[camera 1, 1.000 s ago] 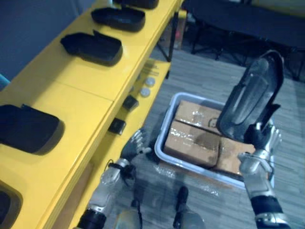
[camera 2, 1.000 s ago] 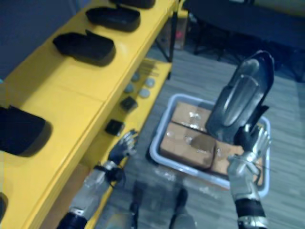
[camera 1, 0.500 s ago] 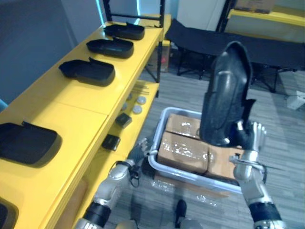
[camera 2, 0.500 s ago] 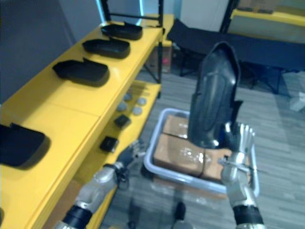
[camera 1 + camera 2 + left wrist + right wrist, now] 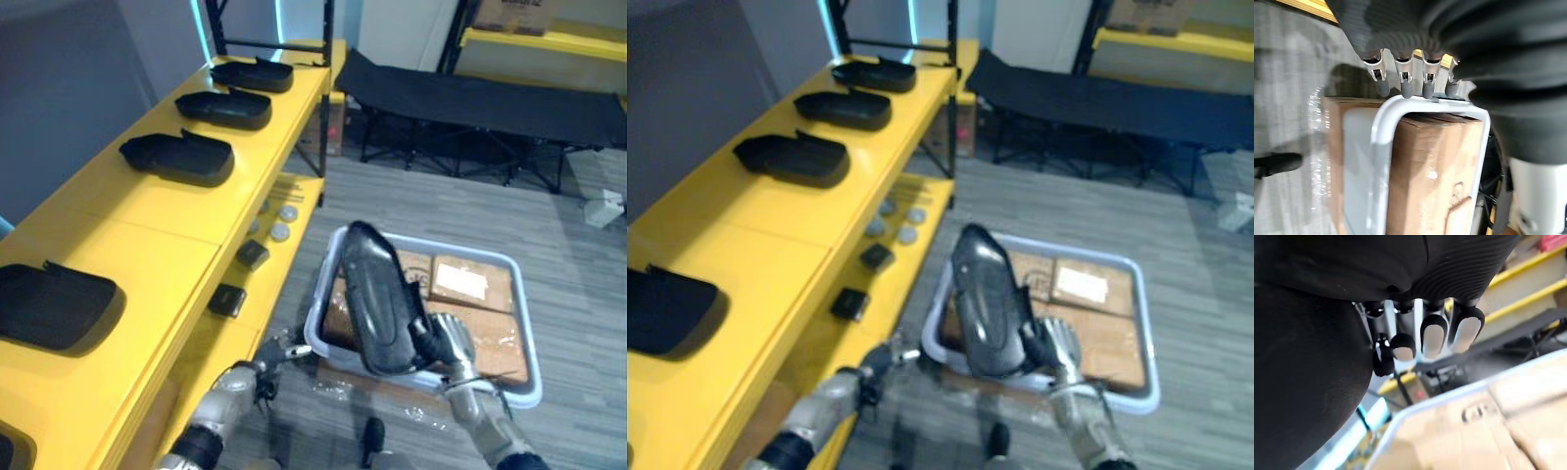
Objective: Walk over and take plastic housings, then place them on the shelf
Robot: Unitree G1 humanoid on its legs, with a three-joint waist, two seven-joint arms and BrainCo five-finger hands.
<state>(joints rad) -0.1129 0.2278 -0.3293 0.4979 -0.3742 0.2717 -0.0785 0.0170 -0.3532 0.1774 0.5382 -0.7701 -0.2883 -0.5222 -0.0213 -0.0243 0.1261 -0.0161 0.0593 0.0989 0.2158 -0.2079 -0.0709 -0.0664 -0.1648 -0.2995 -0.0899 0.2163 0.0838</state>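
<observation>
Held housing [image 5: 377, 299]: a long black plastic shell, smooth and shiny, with round ends. It looks like the other ones on the shelf.
Where it is: up in the air, tilted, over the near left part of the bin [image 5: 470, 252]. Its low end sits in the right hand.
Right hand [image 5: 449, 343]: it grasps the low end of the held housing, with its fingers curled round it.
Left hand [image 5: 277, 351]: low down, near the left corner of the bin. Its fingers are loose and hold nothing.
Shelf [image 5: 127, 215]: yellow, on the left, running from near to far.
Shelf housings [image 5: 176, 159]: five black shells lie in a row on the top of the shelf, well apart from each other.
Lower board: some round grey discs [image 5: 280, 232] and small black blocks [image 5: 252, 255] lie on it.
Bin: pale grey, on the floor, with brown boxes [image 5: 470, 284] inside.
Far back: a long black cot [image 5: 470, 98] on thin legs.
Head views: they show the whole scene, with both hands, the shelf and the bin together.
Left wrist view: the dark fingertips [image 5: 1403, 90] point at the white bin rim, right beside it.
Right wrist view: the curled fingers [image 5: 1432, 338] are seen very close, next to the big black side of the held housing.
</observation>
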